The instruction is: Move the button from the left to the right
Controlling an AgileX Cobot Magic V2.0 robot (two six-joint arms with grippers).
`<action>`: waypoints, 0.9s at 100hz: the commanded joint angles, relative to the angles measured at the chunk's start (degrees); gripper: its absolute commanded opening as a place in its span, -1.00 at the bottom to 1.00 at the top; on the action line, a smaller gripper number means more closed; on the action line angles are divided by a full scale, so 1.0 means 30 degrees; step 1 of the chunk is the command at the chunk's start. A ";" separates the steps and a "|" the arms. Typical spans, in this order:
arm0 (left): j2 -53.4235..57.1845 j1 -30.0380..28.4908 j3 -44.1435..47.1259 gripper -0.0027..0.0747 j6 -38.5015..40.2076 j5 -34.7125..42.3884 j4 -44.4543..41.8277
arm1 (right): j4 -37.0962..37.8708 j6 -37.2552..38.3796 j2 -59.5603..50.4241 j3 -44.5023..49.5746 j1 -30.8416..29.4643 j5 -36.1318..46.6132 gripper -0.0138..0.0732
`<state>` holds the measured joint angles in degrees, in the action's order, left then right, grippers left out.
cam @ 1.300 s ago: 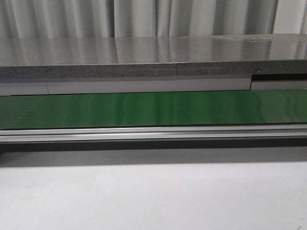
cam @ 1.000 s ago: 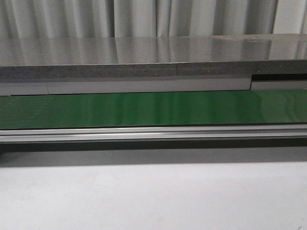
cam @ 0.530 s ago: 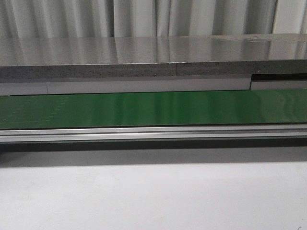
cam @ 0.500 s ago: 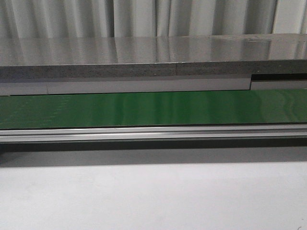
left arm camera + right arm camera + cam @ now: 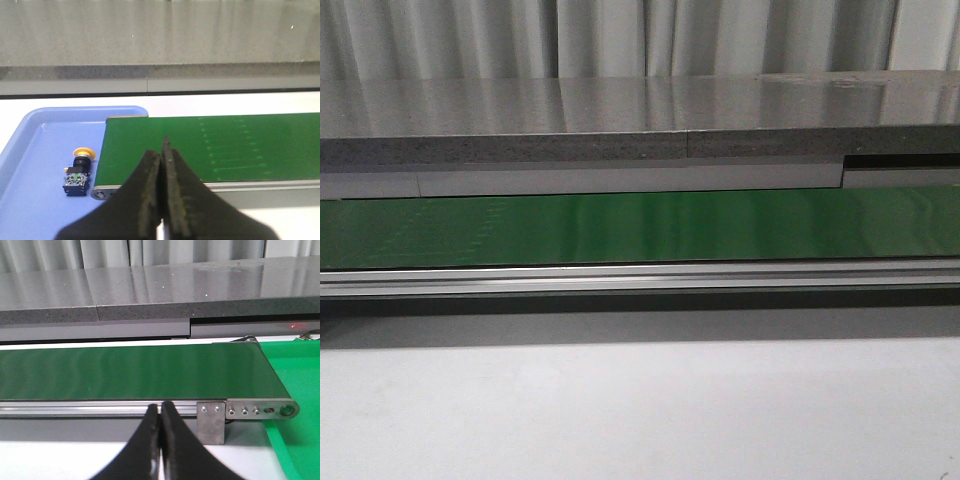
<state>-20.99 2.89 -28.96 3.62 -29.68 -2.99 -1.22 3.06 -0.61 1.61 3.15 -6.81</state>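
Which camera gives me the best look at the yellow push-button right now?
The left wrist view. It shows the button lying in the blue tray, beside the end of the green conveyor belt, its yellow cap and black body clear. The front and right wrist views show only the belt, not the button.

One button (image 5: 78,171) shows, lying in the single blue tray (image 5: 30,150), at about nine o'clock from the left gripper (image 5: 161,165). One green conveyor belt (image 5: 640,228) runs across the front view, with one aluminium rail (image 5: 640,278) along its near edge. Two grippers appear, the left and the right gripper (image 5: 160,425). One green bin (image 5: 295,390) sits at three o'clock of the belt's end.
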 commanded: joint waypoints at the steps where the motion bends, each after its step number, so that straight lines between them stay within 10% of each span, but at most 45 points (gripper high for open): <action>1: -0.1955 0.0111 -0.2419 -0.98 0.0209 -0.0512 -0.0350 | 0.0179 -0.0041 -0.0407 -0.0305 0.0019 0.1583 -0.84; 37: -0.8576 0.0111 -0.8179 -0.98 0.0209 -0.6729 -0.0316 | 0.0179 -0.0041 -0.0407 -0.0305 0.0019 0.1583 -0.84; 90: -1.1536 0.0111 -0.8571 -0.98 0.0032 -0.6969 -0.0350 | 0.0179 -0.0041 -0.0407 -0.0305 0.0019 0.1583 -0.84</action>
<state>-55.94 2.89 -52.66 3.62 -53.33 -3.89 -1.22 3.06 -0.61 1.61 3.15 -6.81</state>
